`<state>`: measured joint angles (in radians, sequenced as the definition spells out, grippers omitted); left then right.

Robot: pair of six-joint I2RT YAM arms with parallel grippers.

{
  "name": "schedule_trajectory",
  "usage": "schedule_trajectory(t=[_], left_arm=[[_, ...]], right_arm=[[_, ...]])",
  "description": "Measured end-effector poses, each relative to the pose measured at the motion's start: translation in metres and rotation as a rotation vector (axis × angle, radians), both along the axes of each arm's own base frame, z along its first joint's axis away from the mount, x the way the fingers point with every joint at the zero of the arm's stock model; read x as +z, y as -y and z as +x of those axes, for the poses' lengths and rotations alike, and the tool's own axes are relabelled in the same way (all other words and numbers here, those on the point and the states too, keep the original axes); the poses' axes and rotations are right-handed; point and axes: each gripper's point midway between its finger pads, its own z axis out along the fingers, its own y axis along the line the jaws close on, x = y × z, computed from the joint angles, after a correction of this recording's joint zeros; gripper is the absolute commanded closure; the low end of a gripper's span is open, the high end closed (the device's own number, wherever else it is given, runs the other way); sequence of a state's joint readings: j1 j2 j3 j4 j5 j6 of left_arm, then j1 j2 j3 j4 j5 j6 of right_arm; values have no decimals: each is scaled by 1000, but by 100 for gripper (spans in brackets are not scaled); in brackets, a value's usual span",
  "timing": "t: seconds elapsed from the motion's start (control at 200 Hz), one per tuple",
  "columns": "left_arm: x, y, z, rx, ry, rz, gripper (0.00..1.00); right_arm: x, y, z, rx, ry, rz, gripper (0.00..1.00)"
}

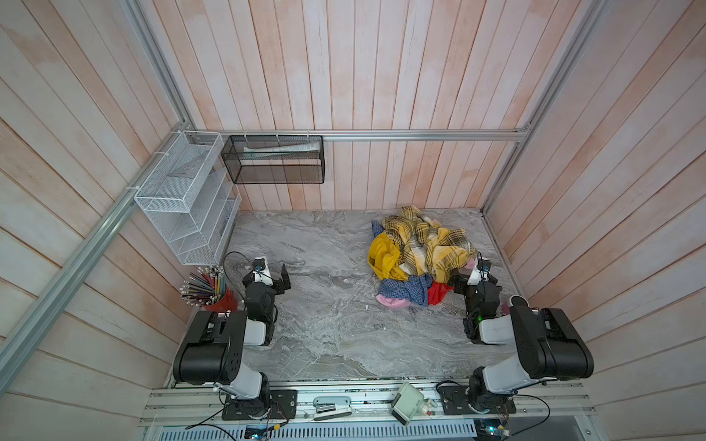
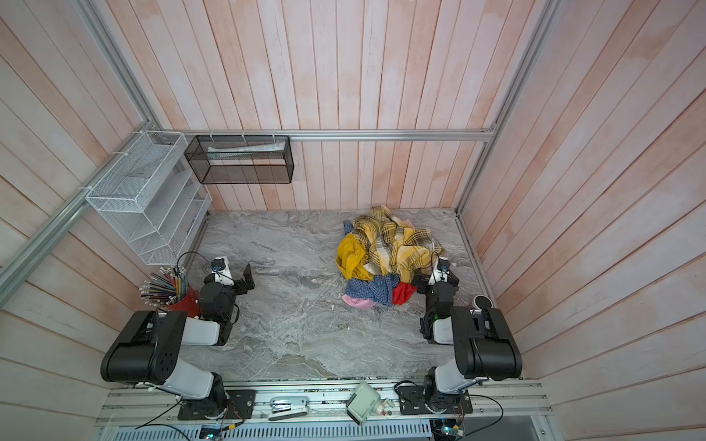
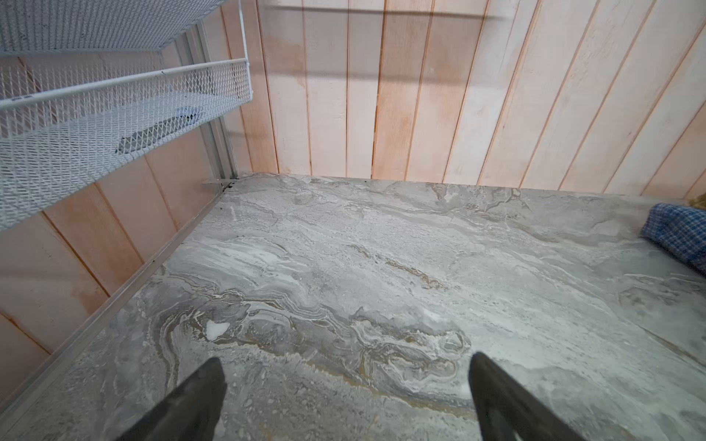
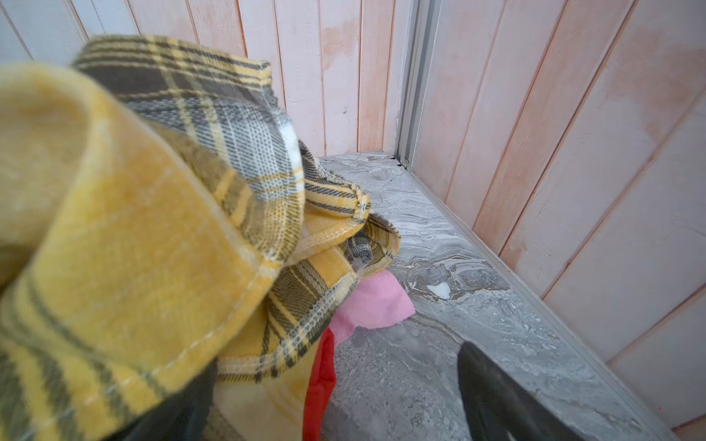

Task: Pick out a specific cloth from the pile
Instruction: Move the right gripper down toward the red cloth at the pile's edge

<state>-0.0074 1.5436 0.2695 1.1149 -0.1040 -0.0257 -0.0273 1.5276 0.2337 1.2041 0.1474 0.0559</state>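
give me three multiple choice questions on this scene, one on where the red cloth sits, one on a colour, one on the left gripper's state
1. Where in the pile does the red cloth show?
A. on top
B. at the near edge, beside the right gripper
C. at the far edge, by the wall

2. Which piece lies on top of the pile?
A. pink
B. blue checked
C. yellow-and-grey plaid

3. How do the jaws of the left gripper stand?
A. shut on a cloth
B. open over bare table
C. shut and empty

Answers:
1 B: in both top views only a small red patch peeks out there.
2 C: the plaid covers the top of the heap.
3 B: the left wrist view shows them wide apart with only marble between.
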Motion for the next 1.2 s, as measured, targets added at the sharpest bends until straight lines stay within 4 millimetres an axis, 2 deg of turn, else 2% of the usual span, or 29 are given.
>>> schedule_trajectory(t=[0.73,0.795,0.865,0.97,1.051,1.126,1.201], left_arm=[[0,0,0,-10,0,-4,0],[-1,-2,2,3,-25,-9,0],[12,-8,13,44,-56,-33,0],[66,-14,35,91,-27,-101,0],[97,-14,35,93,14,-156,0],[101,-11,25,91,7,-205,0],[86,-6,14,88,-42,-253,0]], right_arm=[[2,2,-1,-14,7,8,2],[8,6,0,-28,-6,30,6],[25,14,9,-41,-27,74,6],[67,16,23,-15,-32,125,8],[83,4,16,44,-51,168,9],[78,-6,0,81,-103,228,10],[67,-14,-17,97,-155,293,11]])
